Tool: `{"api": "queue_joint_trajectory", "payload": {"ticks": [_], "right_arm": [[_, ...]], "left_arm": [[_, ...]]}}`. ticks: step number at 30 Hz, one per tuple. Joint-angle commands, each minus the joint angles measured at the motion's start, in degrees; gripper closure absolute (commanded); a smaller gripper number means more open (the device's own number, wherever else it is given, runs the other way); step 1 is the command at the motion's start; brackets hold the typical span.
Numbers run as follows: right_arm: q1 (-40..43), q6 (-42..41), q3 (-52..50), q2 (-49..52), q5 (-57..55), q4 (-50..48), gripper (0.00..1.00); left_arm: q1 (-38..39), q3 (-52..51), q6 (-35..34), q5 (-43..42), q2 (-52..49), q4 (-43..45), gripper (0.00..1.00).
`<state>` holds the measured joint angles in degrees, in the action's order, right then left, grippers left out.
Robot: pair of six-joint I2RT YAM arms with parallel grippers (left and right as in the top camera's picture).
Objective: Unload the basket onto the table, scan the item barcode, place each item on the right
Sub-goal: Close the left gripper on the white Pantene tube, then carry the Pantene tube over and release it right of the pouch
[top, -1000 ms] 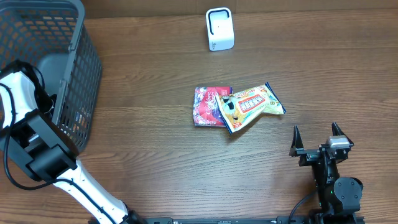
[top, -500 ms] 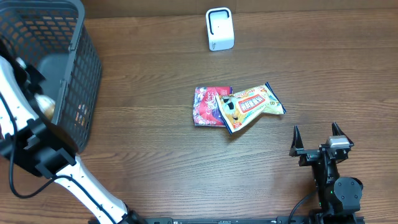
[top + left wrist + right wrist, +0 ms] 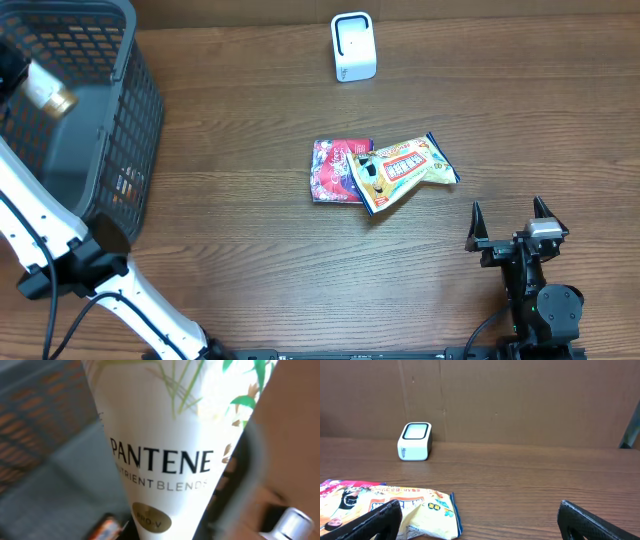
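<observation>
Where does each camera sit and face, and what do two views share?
Overhead: above the table, looking down on basket, left arm, right end effector.
Left wrist: faces the Pantene bottle close up; own fingers unclear.
Right wrist: low, looking across the table at the scanner; own open fingers below.
Shared: overhead and right wrist both show scanner and yellow packet.

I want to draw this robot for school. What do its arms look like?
The left arm has smooth white tube-shaped links with chunky black joints, and a thin black cable loops beside it. The right arm is all black, with a small silver block on top and two pointy black jaws like little horns.
</observation>
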<state>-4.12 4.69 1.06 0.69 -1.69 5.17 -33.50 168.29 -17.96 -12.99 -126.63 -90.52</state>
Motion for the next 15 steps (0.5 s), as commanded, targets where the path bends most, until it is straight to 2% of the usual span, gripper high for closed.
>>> {"api": "queue_joint_trajectory", "payload": {"ticks": [1, 6, 11, 12, 15], "right_arm": [[0.28, -0.2, -0.59, -0.52, 0.28, -0.37, 0.0], [0.28, -0.2, -0.59, -0.52, 0.28, -0.37, 0.0], [0.28, -0.2, -0.59, -0.52, 0.28, -0.37, 0.0], [0.28, -0.2, -0.59, -0.52, 0.28, -0.37, 0.0], [0.28, -0.22, -0.59, -0.52, 0.28, -0.37, 0.0]], "left_arm": [[5.18, 2.38, -1.6, -12.48, 5.18, 0.7, 0.96], [13.4, 2.4, -1.6, -18.05, 5.42, 0.81, 0.96], [23.96, 2.38, -1.49, -18.12, 5.33, 0.76, 0.96], [28.68, 2.29, -1.33, -18.08, 5.14, 0.76, 0.96], [35.58, 1.05, -1.36, -17.99, 5.05, 0.7, 0.96]]}}
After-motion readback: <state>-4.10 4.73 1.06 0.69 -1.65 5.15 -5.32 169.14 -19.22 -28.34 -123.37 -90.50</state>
